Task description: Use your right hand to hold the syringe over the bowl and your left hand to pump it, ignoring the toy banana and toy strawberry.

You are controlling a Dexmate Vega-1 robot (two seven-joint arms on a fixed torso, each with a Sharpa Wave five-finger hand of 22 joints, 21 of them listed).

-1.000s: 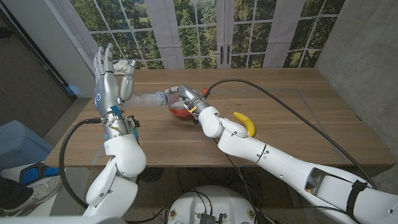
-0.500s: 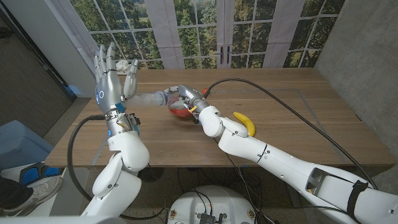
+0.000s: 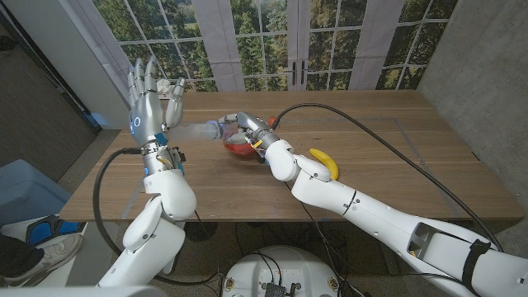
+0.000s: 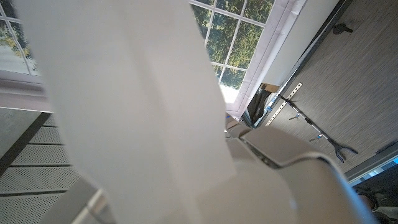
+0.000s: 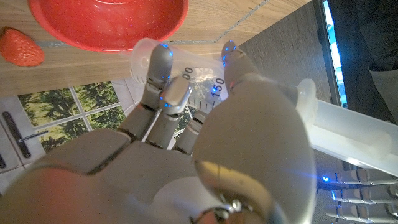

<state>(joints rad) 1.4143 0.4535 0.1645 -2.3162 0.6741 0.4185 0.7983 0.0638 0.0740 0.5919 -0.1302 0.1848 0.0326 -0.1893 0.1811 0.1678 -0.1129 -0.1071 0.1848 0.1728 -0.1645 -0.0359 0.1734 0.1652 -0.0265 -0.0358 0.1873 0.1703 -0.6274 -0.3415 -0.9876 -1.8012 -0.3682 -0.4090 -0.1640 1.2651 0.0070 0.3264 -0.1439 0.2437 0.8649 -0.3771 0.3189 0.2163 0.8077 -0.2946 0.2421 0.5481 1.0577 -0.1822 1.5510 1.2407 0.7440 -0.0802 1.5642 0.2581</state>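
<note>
The right hand (image 3: 244, 132) grips the syringe (image 3: 200, 129) around its barrel and holds it over the red bowl (image 3: 238, 148), near the middle of the table (image 3: 388, 157). In the right wrist view the fingers (image 5: 163, 87) wrap the clear barrel, with the bowl (image 5: 106, 25) just beyond its open end and the strawberry (image 5: 20, 46) beside the bowl. The long axis of the syringe lies almost level and points from the right hand toward 9 o'clock, so the plunger end reaches out to the left hand (image 3: 148, 103). This hand stands upright with the fingers spread and holds nothing. The plunger end seems to touch its palm side, or to be just beside it, but the pale plastic is blurred there and I cannot tell for sure. From the left hand the syringe lies at 3 o'clock, so in my judgement the pump must be a push along this axis, toward the right hand. The left hand is the nearer one to the plunger. The banana (image 3: 325, 162) lies at 4 o'clock from the bowl, beside the right forearm, and it is not in the way
</note>
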